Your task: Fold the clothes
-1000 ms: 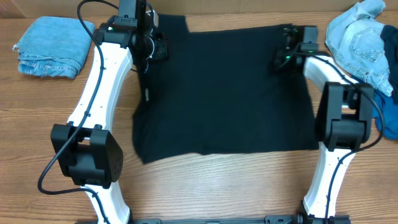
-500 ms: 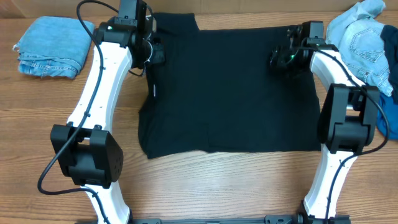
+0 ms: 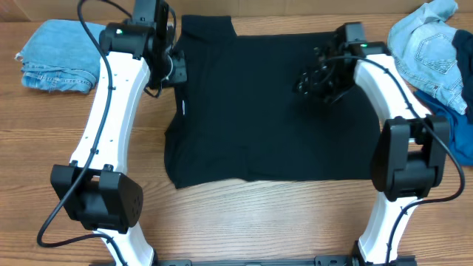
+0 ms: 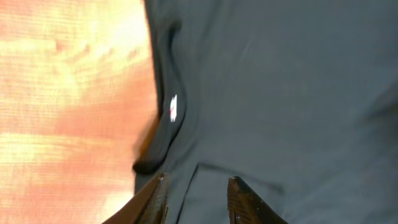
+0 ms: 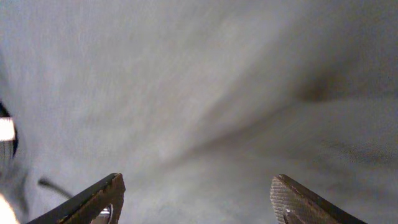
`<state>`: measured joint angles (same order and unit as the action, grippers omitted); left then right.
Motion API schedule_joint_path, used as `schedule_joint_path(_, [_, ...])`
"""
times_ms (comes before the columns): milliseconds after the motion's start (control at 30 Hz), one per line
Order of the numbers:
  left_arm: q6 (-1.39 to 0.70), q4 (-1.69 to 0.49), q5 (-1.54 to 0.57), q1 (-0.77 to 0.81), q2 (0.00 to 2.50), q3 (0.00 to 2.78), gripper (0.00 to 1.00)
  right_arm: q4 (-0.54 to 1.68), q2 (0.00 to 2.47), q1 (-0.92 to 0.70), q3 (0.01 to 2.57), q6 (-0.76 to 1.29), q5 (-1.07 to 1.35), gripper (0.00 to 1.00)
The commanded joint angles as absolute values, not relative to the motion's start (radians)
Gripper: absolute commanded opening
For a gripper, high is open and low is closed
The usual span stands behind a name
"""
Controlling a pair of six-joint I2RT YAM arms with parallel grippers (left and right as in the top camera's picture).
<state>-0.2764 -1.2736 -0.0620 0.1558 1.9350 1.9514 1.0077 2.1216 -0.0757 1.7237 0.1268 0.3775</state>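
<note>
The black T-shirt (image 3: 266, 125) lies spread flat on the wooden table (image 3: 259, 222), with its small white tag (image 3: 182, 109) at the left edge. My left gripper (image 3: 176, 70) hovers at the shirt's far left edge. In the left wrist view its fingers (image 4: 196, 180) stand a little apart over the dark fabric (image 4: 280, 93), near the tag (image 4: 173, 107), and nothing is pinched between them. My right gripper (image 3: 310, 81) is over the far right part of the shirt. Its jaws (image 5: 198, 179) are wide open above the cloth (image 5: 186, 81).
A folded light-blue denim piece (image 3: 63, 55) sits at the back left. A heap of light-blue denim (image 3: 429, 44) lies at the back right, with a royal-blue garment (image 3: 462, 140) just in front of it at the table's right edge.
My right gripper has opened, let go of the shirt's far right corner and moved left over the fabric. The shirt's far edge shifted slightly right. The left arm has edged left.
</note>
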Motion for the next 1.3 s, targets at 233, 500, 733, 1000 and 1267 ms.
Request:
schedule_joint_path(233, [-0.246,-1.3,-0.045,0.158,1.941,1.827,0.28,1.186,2.104,-0.173,1.722,0.056,0.414,0.83])
schedule_joint_path(500, [-0.25,-1.419,0.012,0.158,1.821,1.829,0.29,1.243,2.081,-0.287,1.722,0.023,0.421,0.84])
schedule_joint_path(733, [-0.31,-1.51,0.081,0.158,1.613,1.829,0.29,1.208,1.917,-0.337,1.722,0.057,0.35,0.91])
schedule_joint_path(1000, [-0.348,-1.522,0.135,0.215,1.402,1.824,0.29,1.193,1.597,-0.33,1.722,0.236,0.014,0.94])
schedule_joint_path(1267, [-0.382,-1.486,0.149,0.308,1.366,1.71,0.63,1.282,1.385,-0.324,1.722,0.422,-0.203,1.0])
